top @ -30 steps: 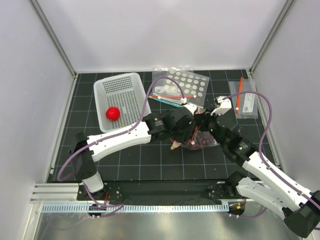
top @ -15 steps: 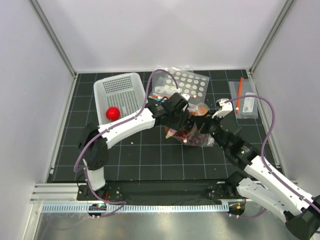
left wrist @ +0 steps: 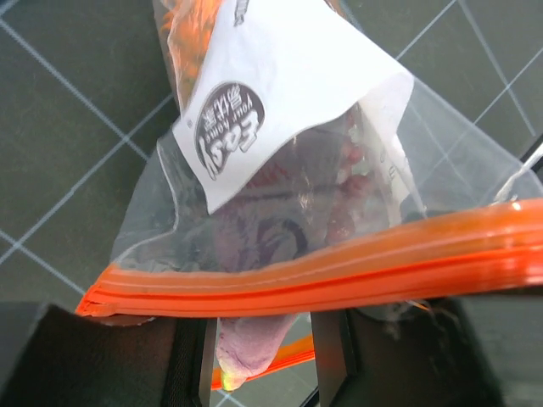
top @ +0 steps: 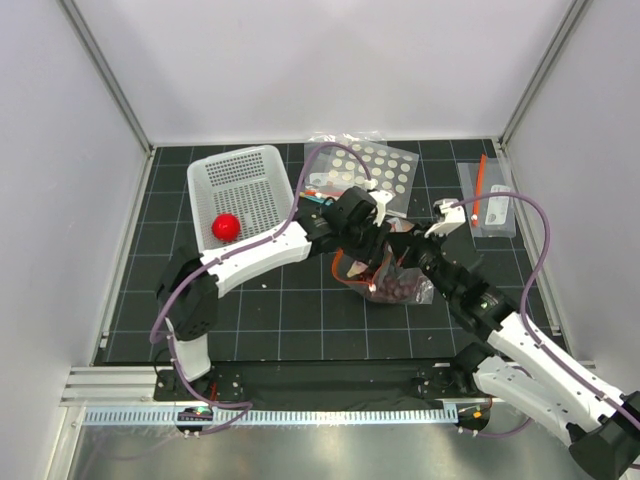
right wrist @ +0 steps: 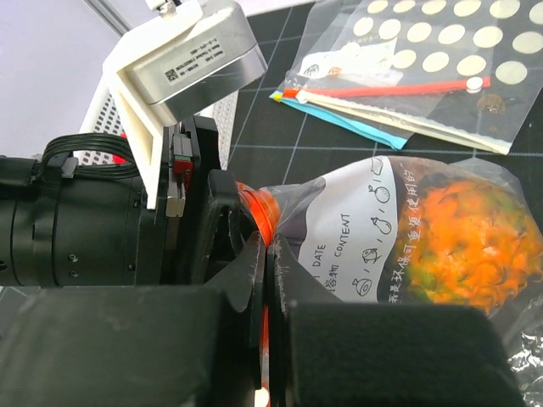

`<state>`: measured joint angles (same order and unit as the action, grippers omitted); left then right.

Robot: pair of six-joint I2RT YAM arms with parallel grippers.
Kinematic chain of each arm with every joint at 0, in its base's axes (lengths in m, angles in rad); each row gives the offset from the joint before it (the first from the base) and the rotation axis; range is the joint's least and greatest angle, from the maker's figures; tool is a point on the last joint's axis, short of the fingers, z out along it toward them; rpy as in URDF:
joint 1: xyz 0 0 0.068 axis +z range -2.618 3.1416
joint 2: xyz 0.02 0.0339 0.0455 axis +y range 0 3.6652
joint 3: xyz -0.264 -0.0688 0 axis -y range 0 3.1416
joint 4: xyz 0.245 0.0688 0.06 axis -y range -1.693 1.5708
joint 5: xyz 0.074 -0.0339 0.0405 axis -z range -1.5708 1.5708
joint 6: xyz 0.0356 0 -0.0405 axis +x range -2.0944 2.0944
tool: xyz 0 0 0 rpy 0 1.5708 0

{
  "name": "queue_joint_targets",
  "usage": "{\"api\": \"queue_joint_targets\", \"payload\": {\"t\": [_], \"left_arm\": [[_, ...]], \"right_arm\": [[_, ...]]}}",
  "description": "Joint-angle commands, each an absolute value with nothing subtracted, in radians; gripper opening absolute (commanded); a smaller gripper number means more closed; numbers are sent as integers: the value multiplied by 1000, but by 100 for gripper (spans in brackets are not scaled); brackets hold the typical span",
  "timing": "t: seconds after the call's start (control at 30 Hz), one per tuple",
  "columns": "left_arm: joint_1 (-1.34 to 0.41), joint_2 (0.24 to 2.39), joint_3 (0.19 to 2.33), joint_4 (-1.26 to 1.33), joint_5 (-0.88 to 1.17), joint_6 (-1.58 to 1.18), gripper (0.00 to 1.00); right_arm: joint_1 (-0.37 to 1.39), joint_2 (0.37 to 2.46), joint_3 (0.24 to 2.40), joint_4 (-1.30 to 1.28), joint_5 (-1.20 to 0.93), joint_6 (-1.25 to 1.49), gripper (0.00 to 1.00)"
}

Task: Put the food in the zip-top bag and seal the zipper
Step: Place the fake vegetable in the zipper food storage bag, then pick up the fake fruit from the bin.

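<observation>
The zip-top bag (top: 395,285) hangs between both grippers at mid-table, its white label (left wrist: 280,93) facing the left wrist camera. Dark purple grapes (top: 398,290) and the orange pineapple (right wrist: 462,233) lie inside it. The red-orange zipper (left wrist: 339,270) runs across the left gripper's (left wrist: 259,318) fingertips, and its end (right wrist: 259,212) enters that gripper. A purplish piece shows between the narrowly set left fingers. My right gripper (right wrist: 267,254) is shut on the zipper right beside the left gripper (top: 368,262). A red round fruit (top: 226,226) lies in the white basket (top: 250,165).
The larger white-dotted bag (top: 375,168) lies behind the grippers, on top of other flat bags. A small labelled bag (top: 490,205) lies at the far right. Grey walls close the cell at the back and both sides.
The left arm has moved down and its gripper has shifted slightly away from me. The bag has turned with it, still held between both grippers.
</observation>
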<state>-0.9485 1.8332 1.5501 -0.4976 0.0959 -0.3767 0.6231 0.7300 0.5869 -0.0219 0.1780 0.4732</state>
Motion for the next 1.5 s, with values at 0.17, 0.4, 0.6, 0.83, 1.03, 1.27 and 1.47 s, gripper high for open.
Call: {"api": "queue_joint_targets", "payload": {"t": [0.17, 0.4, 0.6, 0.83, 1.03, 1.27, 1.47], "left_arm": [[-963, 1756, 1462, -140, 133, -406, 2], [-968, 1752, 1427, -104, 209, -566, 59], [-968, 1691, 1405, -208, 150, -563, 83], [-968, 1557, 1362, -336, 104, -519, 87], [-968, 1436, 1376, -526, 14, -503, 89], [-965, 1385, 1500, -768, -251, -520, 92], [-795, 1528, 1797, -1073, -345, -492, 97]], "right_arm": [[641, 666, 575, 207, -47, 531, 1], [641, 690, 578, 204, -35, 540, 1], [641, 675, 577, 186, 23, 538, 1], [640, 680, 592, 109, 165, 543, 1], [640, 680, 592, 91, 221, 543, 1], [640, 684, 595, 78, 241, 534, 1], [640, 681, 601, 61, 262, 518, 1]]}}
